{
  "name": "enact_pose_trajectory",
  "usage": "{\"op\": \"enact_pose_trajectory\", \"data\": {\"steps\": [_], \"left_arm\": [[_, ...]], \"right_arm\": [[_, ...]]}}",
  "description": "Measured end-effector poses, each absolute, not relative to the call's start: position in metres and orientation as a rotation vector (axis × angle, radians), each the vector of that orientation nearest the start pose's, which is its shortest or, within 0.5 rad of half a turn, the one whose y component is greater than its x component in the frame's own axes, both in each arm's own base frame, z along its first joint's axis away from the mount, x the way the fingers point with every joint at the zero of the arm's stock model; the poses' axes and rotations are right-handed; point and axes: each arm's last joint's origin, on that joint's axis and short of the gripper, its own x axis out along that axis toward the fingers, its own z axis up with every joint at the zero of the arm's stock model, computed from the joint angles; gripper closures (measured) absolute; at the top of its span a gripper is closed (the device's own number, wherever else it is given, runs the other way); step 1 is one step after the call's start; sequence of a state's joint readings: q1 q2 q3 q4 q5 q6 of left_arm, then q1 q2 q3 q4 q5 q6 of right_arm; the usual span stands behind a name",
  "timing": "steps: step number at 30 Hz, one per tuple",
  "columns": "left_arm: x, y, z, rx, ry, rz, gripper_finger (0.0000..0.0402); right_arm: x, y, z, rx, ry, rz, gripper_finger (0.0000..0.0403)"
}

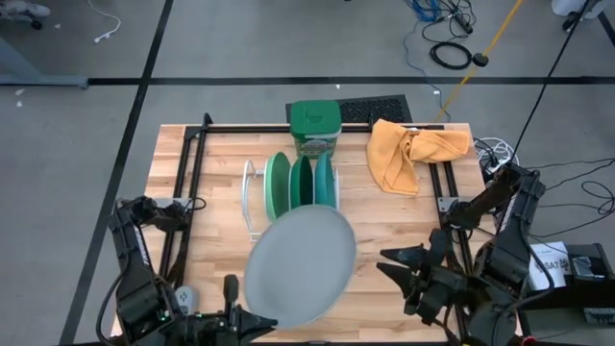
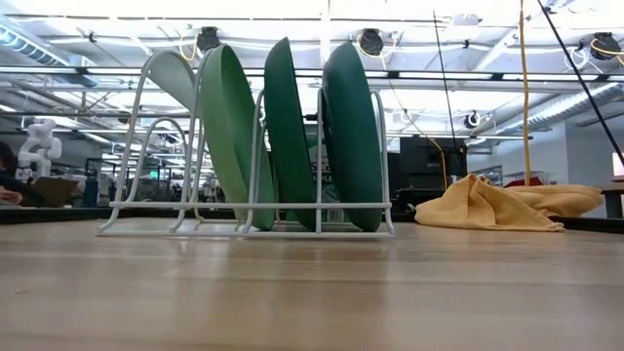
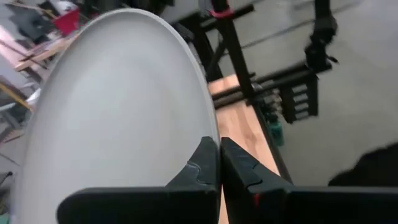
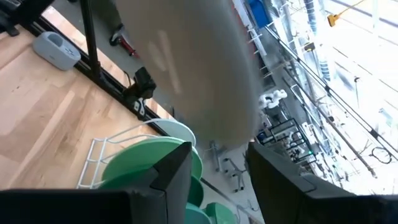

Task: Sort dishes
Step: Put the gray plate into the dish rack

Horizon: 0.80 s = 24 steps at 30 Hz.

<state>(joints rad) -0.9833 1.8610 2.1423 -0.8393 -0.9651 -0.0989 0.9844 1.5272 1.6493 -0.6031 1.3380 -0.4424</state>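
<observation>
The left gripper [image 3: 219,163] pinches the rim of a light grey plate [image 1: 300,264], held aloft above the desk's near edge. The right gripper [image 1: 408,267], fingers spread and empty, waits near the near right corner. Mid-desk, the white wire rack [image 1: 252,197] already holds four green and teal plates [image 1: 302,181]; this grey one remains to slot.

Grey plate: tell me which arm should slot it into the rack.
Left. The left tool is already shut on the light grey plate by its rim, just in front of the white rack. The right tool is open and holds nothing.
</observation>
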Motion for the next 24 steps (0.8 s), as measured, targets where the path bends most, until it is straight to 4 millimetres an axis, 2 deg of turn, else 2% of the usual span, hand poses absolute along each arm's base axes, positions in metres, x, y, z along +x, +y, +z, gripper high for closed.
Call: {"op": "enact_pose_trajectory", "data": {"steps": [17, 20, 24], "left_arm": [[0.237, -0.305, 0.458, 0.186, 0.108, 0.362, 0.0401], [0.242, -0.305, 0.470, 0.148, 0.065, 0.364, 0.0401], [0.250, -0.303, 0.497, 0.136, -0.063, 0.225, 0.0401]], "right_arm": [[0.195, 0.242, 0.420, -0.805, 0.266, -0.307, 0.0253], [0.195, 0.242, 0.420, -0.805, 0.268, -0.307, 0.0253], [0.195, 0.242, 0.420, -0.806, 0.268, -0.307, 0.0253]]}}
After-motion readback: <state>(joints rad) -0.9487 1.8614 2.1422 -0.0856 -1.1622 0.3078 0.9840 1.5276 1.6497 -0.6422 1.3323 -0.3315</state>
